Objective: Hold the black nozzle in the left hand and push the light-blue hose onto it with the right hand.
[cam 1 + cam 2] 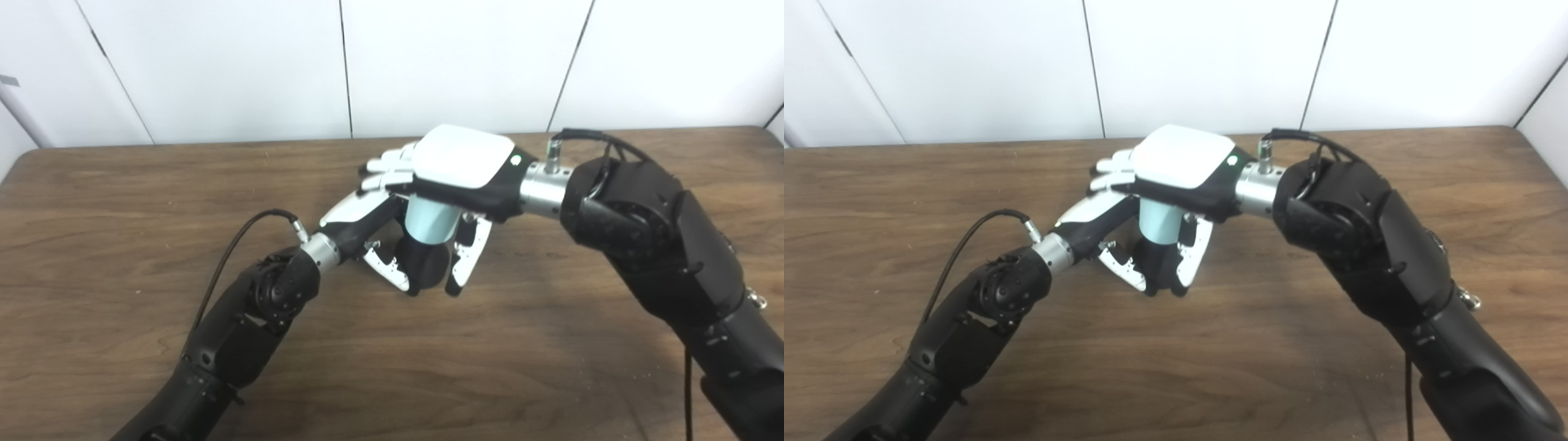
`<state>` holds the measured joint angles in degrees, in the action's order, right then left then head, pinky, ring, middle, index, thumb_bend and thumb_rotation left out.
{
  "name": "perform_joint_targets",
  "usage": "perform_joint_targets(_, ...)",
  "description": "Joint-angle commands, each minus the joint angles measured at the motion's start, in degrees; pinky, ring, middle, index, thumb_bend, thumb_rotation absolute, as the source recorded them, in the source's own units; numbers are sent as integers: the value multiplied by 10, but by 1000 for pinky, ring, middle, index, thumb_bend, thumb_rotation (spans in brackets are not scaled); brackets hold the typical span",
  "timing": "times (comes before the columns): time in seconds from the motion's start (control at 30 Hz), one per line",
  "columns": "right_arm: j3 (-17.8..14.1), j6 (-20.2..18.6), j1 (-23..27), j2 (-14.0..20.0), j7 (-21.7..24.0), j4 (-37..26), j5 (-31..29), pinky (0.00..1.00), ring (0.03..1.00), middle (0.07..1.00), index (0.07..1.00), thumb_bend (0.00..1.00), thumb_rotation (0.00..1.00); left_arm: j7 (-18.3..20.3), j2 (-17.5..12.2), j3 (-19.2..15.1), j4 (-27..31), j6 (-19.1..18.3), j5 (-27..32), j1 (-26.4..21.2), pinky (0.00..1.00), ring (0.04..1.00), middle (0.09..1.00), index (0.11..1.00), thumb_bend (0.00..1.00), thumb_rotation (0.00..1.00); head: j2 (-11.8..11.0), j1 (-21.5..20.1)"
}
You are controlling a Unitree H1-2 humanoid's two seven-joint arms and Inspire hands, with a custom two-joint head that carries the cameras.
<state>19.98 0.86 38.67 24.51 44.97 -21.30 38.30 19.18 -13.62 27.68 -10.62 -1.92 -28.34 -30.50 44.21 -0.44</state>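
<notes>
The joining step is judged to be done: the light-blue hose (430, 220) and the black nozzle (424, 262) are met end to end above the table (122, 202), near its middle. The left hand (375, 236) is brought in from the lower left, and its fingers (388, 268) are curled around the black nozzle from the sides, while the nozzle rests on the table surface. The right hand (456, 168) is placed directly above, palm downward, with its white back plate uppermost; the light-blue hose is beneath that palm and points down toward the nozzle. The lower end of the hose is seen touching the top of the nozzle, roughly in line with it. How far the hose is already seated cannot be told, because the joint is partly hidden by the fingers of both hands. The exact closure of the right hand around the hose is also covered by its own back plate, though the hose is evidently not carried by it. For the next move, a steady withdrawal of the open right hand from the hose is called for, while the nozzle is kept fixed and upright by the left hand. Sideways load should be avoided, since the hose is likely to buckle or slip off the nozzle if the two axes are allowed to diverge.
</notes>
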Motion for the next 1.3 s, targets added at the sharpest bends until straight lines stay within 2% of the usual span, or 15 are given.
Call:
perform_joint_targets(0.0, -26, -8, 34, -11, -39, -11, 10, 893, 947, 996, 959, 1000, 331, 29, -7, 11, -19, -12, -9, 3, 1000, 614, 482, 488, 526, 0, 0, -1)
perform_joint_targets(0.17, -62, -43, 27, -40, -81, -16, 37, 900, 981, 1000, 998, 1000, 321, 28, -6, 11, -19, -9, -9, 3, 1000, 615, 479, 490, 526, 0, -1, -1)
perform_joint_targets(0.3, -73, -52, 20, -44, -94, -14, 43, 955, 1000, 1000, 1000, 1000, 327, 27, -6, 12, -21, -7, -9, 3, 1000, 616, 478, 490, 526, 0, -1, -1)
perform_joint_targets(0.4, -78, -52, 17, -34, -87, -16, 33, 981, 1000, 1000, 1000, 1000, 336, 27, -6, 11, -20, -7, -9, 3, 1000, 616, 478, 490, 526, 0, 0, 0)
perform_joint_targets(0.6, -87, -55, 0, 9, -56, -34, -5, 1000, 1000, 1000, 1000, 1000, 370, 25, -7, 11, -22, -6, -10, 4, 1000, 616, 479, 489, 526, 0, 0, 0)
perform_joint_targets(0.83, -89, -59, -48, 60, -23, -71, -75, 1000, 1000, 1000, 1000, 1000, 437, 25, -6, 10, -22, -8, -10, 3, 1000, 617, 479, 489, 526, 0, -1, 0)
perform_joint_targets(1.07, -88, -89, -63, 71, 1, -91, -133, 1000, 1000, 1000, 1000, 976, 590, 25, -7, 9, -22, -9, -10, 2, 1000, 617, 480, 489, 526, 0, -2, 1)
perform_joint_targets(1.27, -73, -92, -71, 73, 1, -93, -138, 1000, 1000, 1000, 1000, 924, 690, 26, -7, 10, -20, -11, -11, 2, 1000, 616, 485, 486, 526, 0, -3, 1)
